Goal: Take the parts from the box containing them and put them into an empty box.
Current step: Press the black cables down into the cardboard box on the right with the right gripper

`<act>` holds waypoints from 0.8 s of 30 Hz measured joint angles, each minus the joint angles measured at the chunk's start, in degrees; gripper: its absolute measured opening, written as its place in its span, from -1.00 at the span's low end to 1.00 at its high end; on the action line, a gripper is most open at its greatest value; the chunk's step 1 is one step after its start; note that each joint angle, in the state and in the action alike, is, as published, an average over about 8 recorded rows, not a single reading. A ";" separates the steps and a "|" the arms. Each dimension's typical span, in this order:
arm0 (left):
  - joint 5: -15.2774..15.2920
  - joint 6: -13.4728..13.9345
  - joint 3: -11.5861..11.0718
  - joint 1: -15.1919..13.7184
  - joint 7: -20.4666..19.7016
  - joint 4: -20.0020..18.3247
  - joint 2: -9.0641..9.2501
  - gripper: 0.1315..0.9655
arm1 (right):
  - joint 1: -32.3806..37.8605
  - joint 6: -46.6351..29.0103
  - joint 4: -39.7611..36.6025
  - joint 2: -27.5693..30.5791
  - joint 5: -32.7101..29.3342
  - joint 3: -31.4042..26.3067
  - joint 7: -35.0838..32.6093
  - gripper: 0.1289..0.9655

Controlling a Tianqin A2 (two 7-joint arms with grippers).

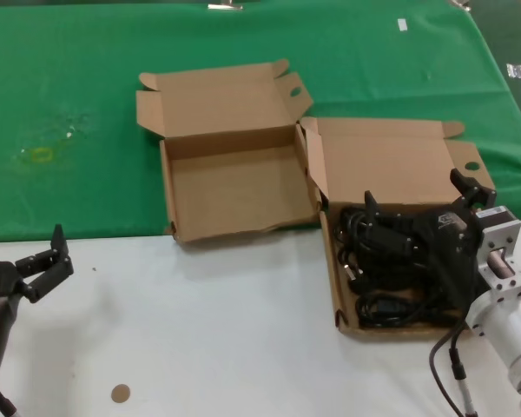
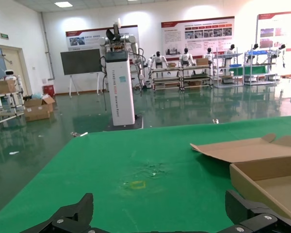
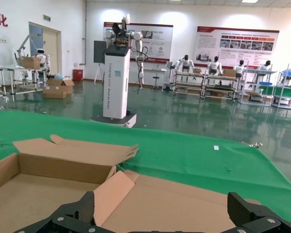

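Note:
Black power cords (image 1: 391, 282) lie coiled in the right-hand cardboard box (image 1: 340, 304), which stands partly on the white table. My right gripper (image 1: 419, 198) hangs just over these cords, jaws wide open and empty. In the right wrist view the gripper (image 3: 162, 216) faces that box's raised lid (image 3: 184, 199); the cords are hidden there. The empty box (image 1: 234, 187) stands open to the left of the full one, and also shows in the right wrist view (image 3: 43, 187) and the left wrist view (image 2: 269, 179). My left gripper (image 1: 43, 263) is open and empty, raised above the table's near left.
A green cloth (image 1: 87, 78) covers the far part of the table, with a yellowish mark (image 1: 42, 155) on it at the left. The near part is a white surface (image 1: 200, 330) with a small brown disc (image 1: 120, 393) near the front.

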 joint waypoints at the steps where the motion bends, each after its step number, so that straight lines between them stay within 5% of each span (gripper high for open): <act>1: 0.00 0.00 0.00 0.00 0.00 0.00 0.00 0.97 | -0.01 0.01 0.00 0.01 0.01 -0.01 0.01 1.00; 13: 0.00 0.00 0.00 0.00 0.00 0.00 0.00 0.72 | -0.79 -0.20 0.59 2.76 -0.23 -2.42 0.36 1.00; 17: 0.00 0.00 0.00 0.00 0.00 0.00 0.00 0.72 | -0.24 -0.76 0.39 6.60 -0.60 -4.17 1.18 1.00; 24: 0.00 0.00 0.00 0.00 0.00 0.00 0.00 0.38 | 2.73 -4.21 0.33 17.30 -2.56 -8.15 6.23 1.00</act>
